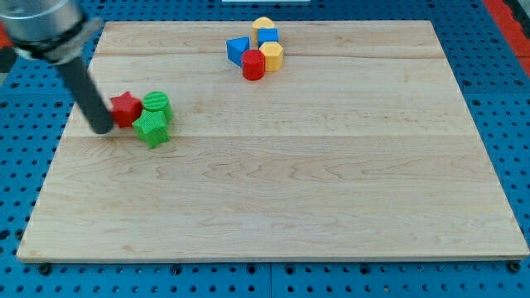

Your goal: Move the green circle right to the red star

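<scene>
The red star (126,108) lies at the board's left side. The green circle (156,104) sits just right of it, touching it. A green star (151,129) lies right below both, touching them. My tip (102,127) rests on the board at the red star's lower left, very close to it or touching it. The dark rod rises up and left to the arm's grey body at the view's top left corner.
A cluster stands near the view's top centre: a blue triangle-like block (238,50), a red cylinder (253,64), a yellow hexagon (272,56), a blue cube (267,36) and a yellow block (263,24). The wooden board (290,182) lies on a blue pegboard.
</scene>
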Robot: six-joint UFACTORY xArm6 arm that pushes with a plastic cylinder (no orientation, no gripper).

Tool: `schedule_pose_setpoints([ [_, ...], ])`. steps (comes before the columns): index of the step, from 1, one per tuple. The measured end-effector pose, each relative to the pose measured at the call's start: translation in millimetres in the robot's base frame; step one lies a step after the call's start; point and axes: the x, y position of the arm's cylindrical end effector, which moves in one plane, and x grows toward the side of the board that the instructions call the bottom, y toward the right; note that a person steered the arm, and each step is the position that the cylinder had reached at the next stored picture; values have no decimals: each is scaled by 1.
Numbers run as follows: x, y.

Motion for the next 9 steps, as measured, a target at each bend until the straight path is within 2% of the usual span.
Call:
schedule_pose_setpoints([
  [1,-15,-26],
  [2,-32,-21],
  [3,-34,51],
  [5,-56,35],
  [7,-47,93],
  [8,-84,84],
  [9,-82,144],
])
